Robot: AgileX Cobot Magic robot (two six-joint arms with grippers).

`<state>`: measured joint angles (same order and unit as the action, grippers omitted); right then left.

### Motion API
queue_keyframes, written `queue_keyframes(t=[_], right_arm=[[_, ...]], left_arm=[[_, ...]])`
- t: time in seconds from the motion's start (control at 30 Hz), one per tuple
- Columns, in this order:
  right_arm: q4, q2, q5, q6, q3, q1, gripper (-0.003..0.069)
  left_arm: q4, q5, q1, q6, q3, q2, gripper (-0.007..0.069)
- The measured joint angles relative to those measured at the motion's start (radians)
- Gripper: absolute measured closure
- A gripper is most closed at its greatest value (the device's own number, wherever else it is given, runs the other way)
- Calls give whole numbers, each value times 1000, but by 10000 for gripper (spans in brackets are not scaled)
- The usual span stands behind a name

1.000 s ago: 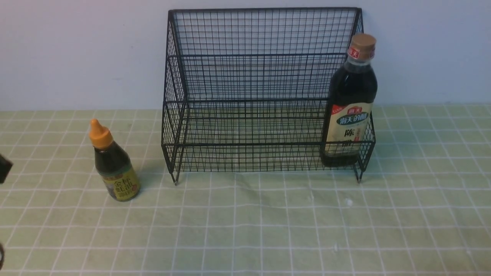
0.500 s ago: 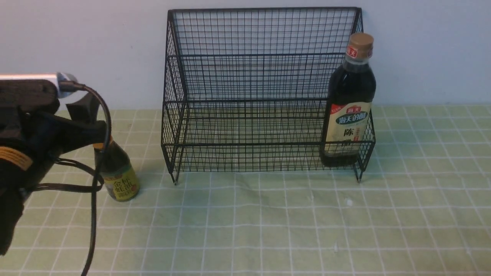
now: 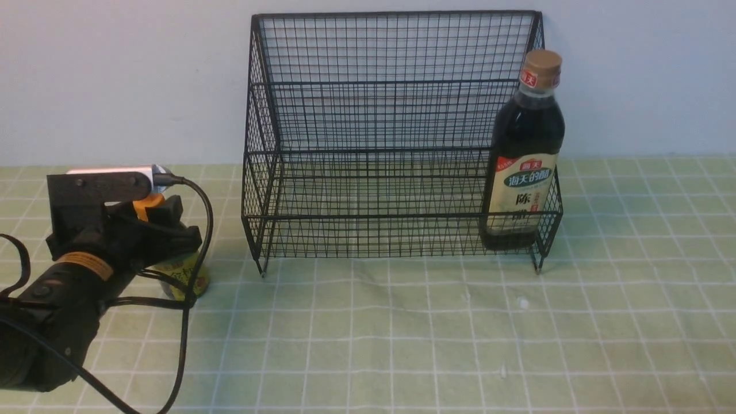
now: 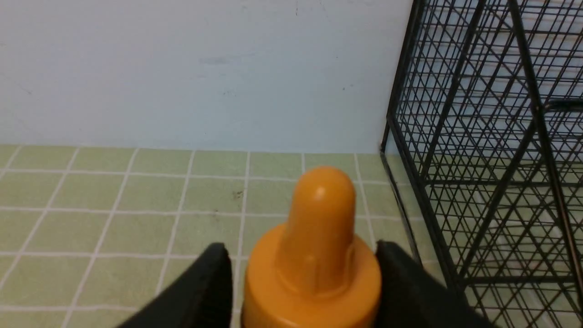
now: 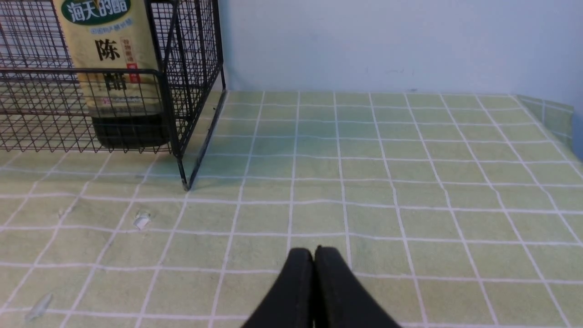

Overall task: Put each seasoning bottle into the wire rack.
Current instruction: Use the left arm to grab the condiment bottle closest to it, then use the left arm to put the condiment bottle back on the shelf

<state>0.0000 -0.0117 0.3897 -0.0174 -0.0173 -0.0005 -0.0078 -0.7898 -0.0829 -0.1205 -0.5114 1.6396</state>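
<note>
my left gripper [image 3: 175, 227]: fingers [image 4: 214, 282] straddle the short bottle [image 3: 185, 277] just below its orange cap [image 4: 314, 246]. i cannot tell whether they press yet. the bottle stands on the cloth [image 3: 402, 333], left of the wire rack [image 3: 374, 115] and outside it. the tall bottle [image 3: 526, 161] sits in the rack's right end. my right gripper [image 5: 314, 259] is pinched closed, empty. judgement: small, rigid, smooth, likely light. a neck hold under the cap's flange should resist slipping.

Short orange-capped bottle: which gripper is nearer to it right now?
Left. The left gripper straddles the short bottle, a finger on either side of its orange cap. The right gripper hangs shut over bare cloth beyond the wire rack's other end.
</note>
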Motion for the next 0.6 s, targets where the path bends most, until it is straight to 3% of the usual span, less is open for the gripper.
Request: queue_keyframes(t=[0.13, 0.33, 0.6], right_arm=[[0, 0, 0, 0, 0, 0, 673], [0, 0, 0, 0, 0, 0, 673], [0, 0, 0, 0, 0, 0, 673]], left_arm=[[8, 19, 0, 4, -1, -19, 344], [22, 164, 0, 11, -19, -159, 344], [83, 514, -47, 16, -218, -384, 344]])
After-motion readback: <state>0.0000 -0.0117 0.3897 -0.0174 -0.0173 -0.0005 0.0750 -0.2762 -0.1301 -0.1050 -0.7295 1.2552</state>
